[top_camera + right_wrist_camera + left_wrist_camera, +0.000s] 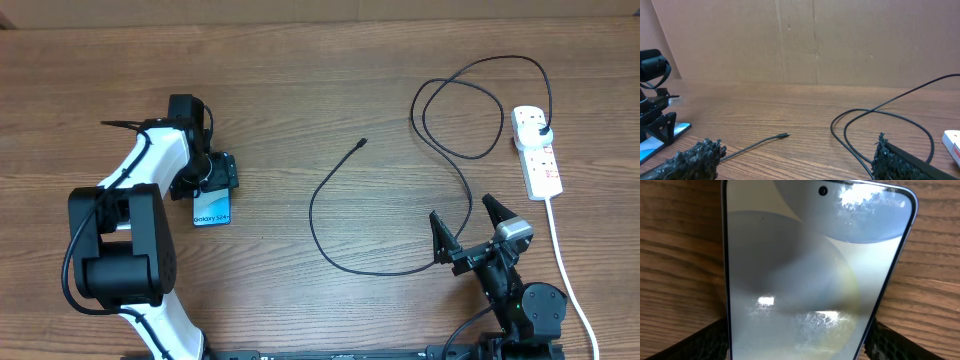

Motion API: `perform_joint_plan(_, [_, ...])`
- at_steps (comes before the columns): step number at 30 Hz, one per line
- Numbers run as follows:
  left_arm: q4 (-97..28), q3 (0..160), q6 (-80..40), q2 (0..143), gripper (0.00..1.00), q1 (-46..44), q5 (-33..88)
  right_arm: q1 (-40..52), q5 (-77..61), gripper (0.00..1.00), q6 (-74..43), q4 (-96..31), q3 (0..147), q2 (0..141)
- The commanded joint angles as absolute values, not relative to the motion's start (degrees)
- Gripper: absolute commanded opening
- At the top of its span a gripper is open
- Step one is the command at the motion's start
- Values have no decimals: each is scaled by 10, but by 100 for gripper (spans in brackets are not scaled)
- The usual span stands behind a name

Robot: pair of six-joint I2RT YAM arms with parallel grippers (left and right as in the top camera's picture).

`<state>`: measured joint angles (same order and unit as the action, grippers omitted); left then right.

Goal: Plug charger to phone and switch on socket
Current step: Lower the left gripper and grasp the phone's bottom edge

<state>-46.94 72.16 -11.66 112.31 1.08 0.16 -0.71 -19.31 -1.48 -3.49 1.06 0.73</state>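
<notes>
Wooden tabletop point(300, 80) overhead: phone point(211, 208) at nine o'clock, left claw point(212, 178) straddling it. Left wrist: pads point(705, 342) flank its edges; whether they pinch we cannot tell. Right wrist: right claw point(795, 145) spread, charger point(765, 142) loose. Uneven squeeze could skew the phone.

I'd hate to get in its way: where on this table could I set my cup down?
Bare wood lies between the phone and the curving charger, and along the far edge left of its loops. Crowded on the right: the charger's loops, the socket, its white cord and the right hand. The left hand straddles the phone.
</notes>
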Motion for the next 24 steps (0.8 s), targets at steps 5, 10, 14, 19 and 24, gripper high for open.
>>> perform_joint_plan(5, [-472,717,-130,1140,88,3,9,-4,-196,100,-17,-31,4,2])
perform_joint_plan(10, [-453,686,-159,1140,88,2,9,-4,-196,100,-17,-31,4,2])
perform_joint_plan(14, [-445,679,-159,1140,86,2,11,-4,-196,100,-17,-31,4,2])
perform_joint_plan(19, [-447,679,-159,1140,81,-3,11,-4,-196,100,-17,-31,4,2])
perform_joint_plan(24, [-453,679,-159,1140,80,-20,11,-4,-196,100,-17,-31,4,2])
